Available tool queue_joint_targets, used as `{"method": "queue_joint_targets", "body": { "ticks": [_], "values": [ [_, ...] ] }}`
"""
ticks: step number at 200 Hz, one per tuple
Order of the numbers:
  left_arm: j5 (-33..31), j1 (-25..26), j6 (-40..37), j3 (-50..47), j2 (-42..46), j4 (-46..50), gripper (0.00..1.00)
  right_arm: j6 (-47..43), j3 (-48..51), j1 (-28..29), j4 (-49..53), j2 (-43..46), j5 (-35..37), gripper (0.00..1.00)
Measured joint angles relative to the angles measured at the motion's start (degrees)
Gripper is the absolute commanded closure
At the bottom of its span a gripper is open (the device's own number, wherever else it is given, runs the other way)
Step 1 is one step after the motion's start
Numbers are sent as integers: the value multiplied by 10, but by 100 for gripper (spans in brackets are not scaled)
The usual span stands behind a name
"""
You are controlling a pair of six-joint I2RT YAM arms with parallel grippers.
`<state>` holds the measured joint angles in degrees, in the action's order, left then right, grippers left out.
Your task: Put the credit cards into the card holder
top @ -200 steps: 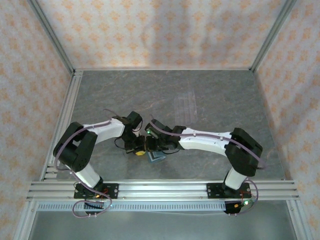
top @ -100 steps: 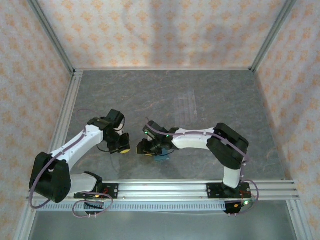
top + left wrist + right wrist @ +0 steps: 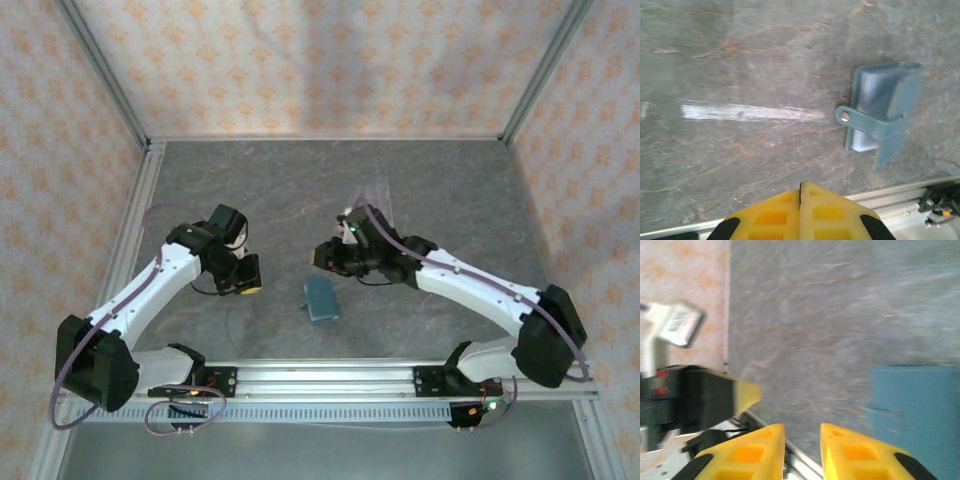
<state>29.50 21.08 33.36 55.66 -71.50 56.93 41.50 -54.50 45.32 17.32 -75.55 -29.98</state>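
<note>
Card holder (image 3: 320,298) flat on the tabletop (image 3: 450,180) near the front rail (image 3: 330,372), between the two arms, touched by neither. Partly unfolded, strap (image 3: 860,119) with stud lying across a pale grey-blue pocket (image 3: 875,90); cannot tell whether any card sits inside. Left gripper (image 3: 247,277) off to its left, yellow jaws pressed together, empty. Right gripper (image 3: 325,256) just beyond it, jaws slightly spread, pinching nothing.

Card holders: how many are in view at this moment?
1. The teal card holder lies flat on the table, toward its near edge, roughly midway across.
</note>
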Motion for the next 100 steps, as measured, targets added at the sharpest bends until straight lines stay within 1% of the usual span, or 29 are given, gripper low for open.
{"method": "queue_joint_targets", "body": {
  "ticks": [7,22,37,53,70,84,100],
  "values": [
    [-1,20,5,12,-10,-1,94,-2,17,-10,13,5,1,64],
    [-4,76,23,52,-47,-8,94,-6,52,-25,43,3,2,57],
    [-11,131,42,104,-97,-17,94,-12,83,-40,62,3,0,55],
    [-18,176,58,156,-151,-31,95,-13,107,-65,66,4,-6,54],
    [-19,202,74,184,-200,-53,96,-13,120,-87,69,6,-12,53],
    [-19,207,88,185,-237,-70,96,-14,126,-95,69,14,-18,47],
    [-19,207,99,179,-276,-88,97,-17,132,-96,68,25,-27,43]
  ]
}}
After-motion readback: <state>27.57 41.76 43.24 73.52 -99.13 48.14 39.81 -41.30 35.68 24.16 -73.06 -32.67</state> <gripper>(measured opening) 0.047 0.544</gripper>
